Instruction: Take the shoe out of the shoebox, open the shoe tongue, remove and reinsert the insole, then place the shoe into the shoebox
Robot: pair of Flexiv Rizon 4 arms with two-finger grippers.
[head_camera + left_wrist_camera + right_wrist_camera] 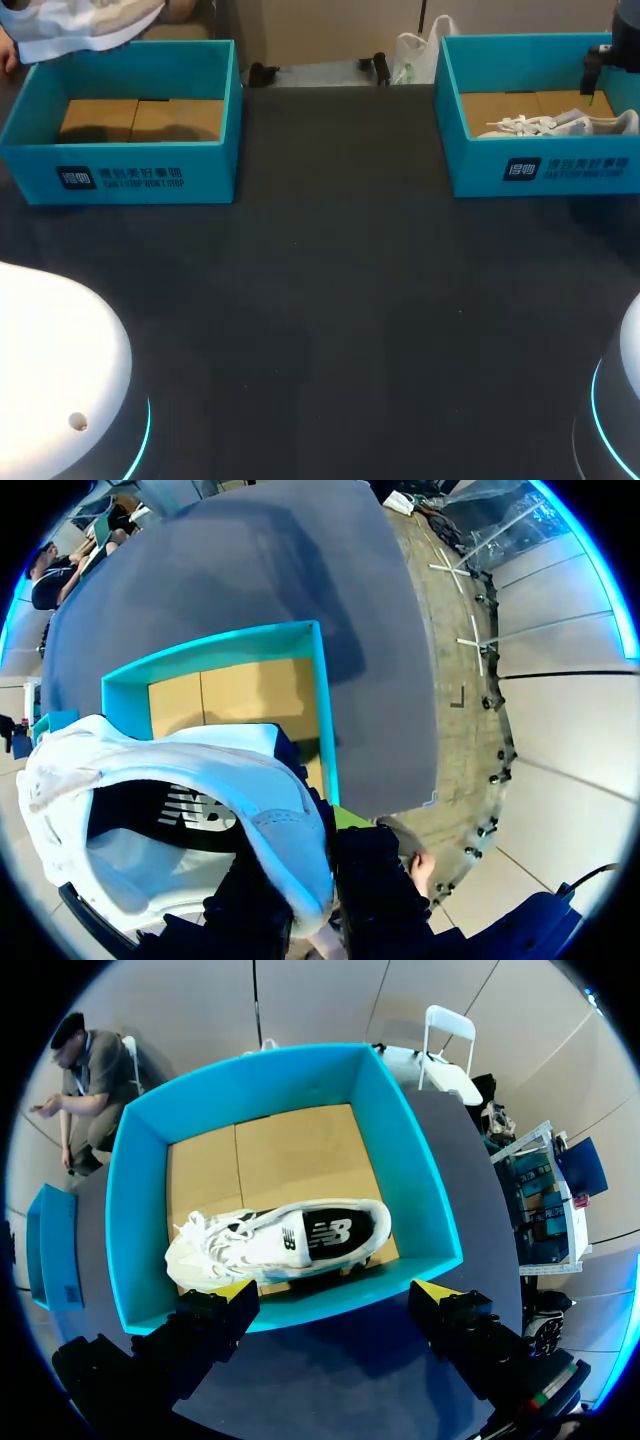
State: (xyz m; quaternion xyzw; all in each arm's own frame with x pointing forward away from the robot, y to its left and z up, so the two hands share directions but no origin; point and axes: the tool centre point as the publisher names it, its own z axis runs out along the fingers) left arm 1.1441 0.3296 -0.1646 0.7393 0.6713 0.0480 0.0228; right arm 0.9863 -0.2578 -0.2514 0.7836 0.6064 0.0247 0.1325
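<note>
Your right gripper [335, 1292] hangs spread wide over the right shoebox [425, 1195] (a white shoe [285, 1240] lies inside). A second shoe [190, 780] hides your left gripper [305, 920], seemingly above the left shoebox [225, 640]; it pinches the shoe.

The left gripper [316, 908] is pinching the heel collar of a white sneaker [200, 810]. An open teal shoebox [220, 645] is sitting on the dark table [250, 570] at the gripper's twelve o'clock, showing its cardboard floor.
</note>
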